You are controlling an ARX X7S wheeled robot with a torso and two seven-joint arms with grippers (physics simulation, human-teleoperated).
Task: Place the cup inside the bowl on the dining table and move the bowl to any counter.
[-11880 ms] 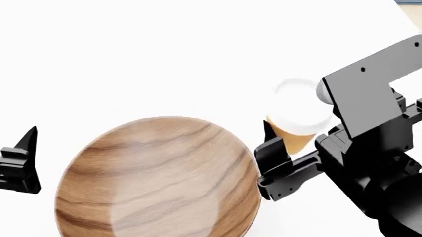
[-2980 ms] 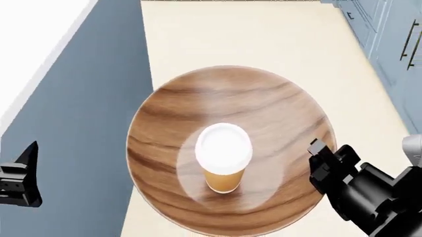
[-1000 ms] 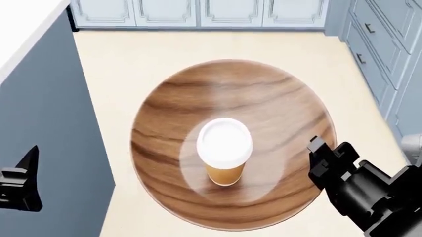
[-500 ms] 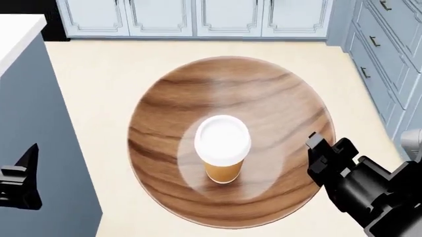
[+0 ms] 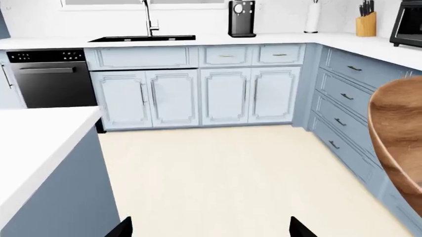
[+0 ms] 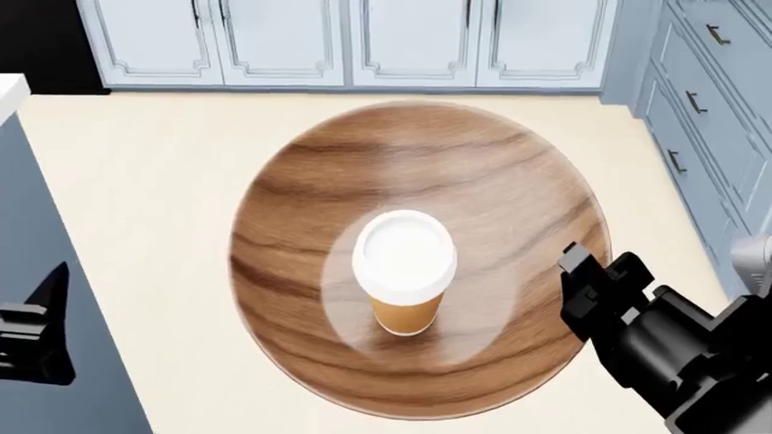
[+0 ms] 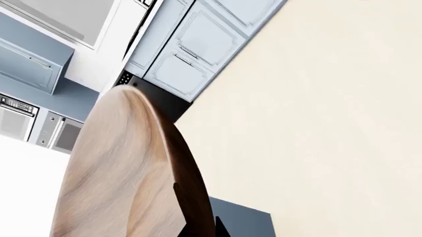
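The wooden bowl [image 6: 483,181] hangs in the air above the beige floor, held level. The cup [image 6: 406,271] stands upright in its middle, white lid on. My right gripper [image 6: 577,289] is shut on the bowl's right rim. In the right wrist view the bowl's rim [image 7: 118,173] sits between the jaws of the right gripper [image 7: 197,228]. My left gripper [image 6: 36,330] is open and empty at the far left, apart from the bowl. In the left wrist view the left gripper [image 5: 209,229] is open over the floor, and the bowl's edge [image 5: 399,133] shows beside it.
The dining table's white top [image 5: 33,143] with a blue-grey side is close by. Ahead runs the white counter [image 5: 283,38] with a sink [image 5: 142,37], a coffee machine [image 5: 242,18] and a black appliance [image 5: 49,79]. Blue cabinets [image 6: 350,41] line the far and right walls.
The view has moved forward: the cabinets ahead come lower into view and the table's white edge slides off to the left. The bowl, the cup and both grippers keep their places.
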